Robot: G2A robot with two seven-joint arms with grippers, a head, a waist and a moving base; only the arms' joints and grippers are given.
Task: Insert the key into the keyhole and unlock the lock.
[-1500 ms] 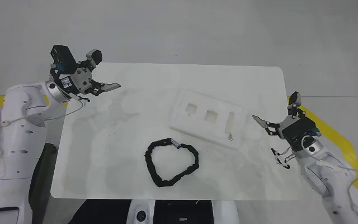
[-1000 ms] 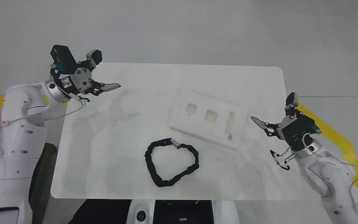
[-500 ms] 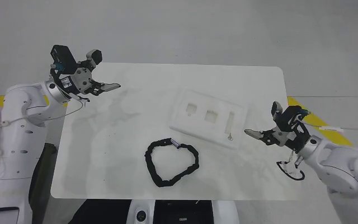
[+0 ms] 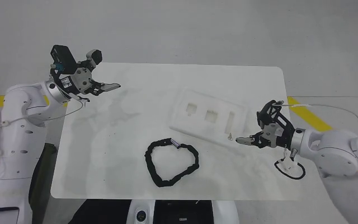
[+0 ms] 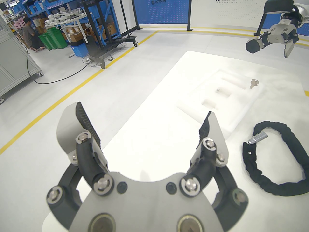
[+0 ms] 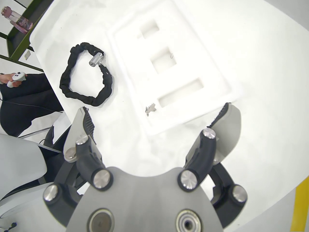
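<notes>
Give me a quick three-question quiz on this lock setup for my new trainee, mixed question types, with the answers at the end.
1. True or false: the key lies inside a compartment of the foam tray.
2. Fill in: the left gripper and the right gripper both have their fingers ___.
3. Which gripper hangs nearer the key? A the left gripper, B the right gripper, C both equally near.
Key: 1 false, it lies on the tray's flat top beside the long slot; 2 open; 3 B.
</notes>
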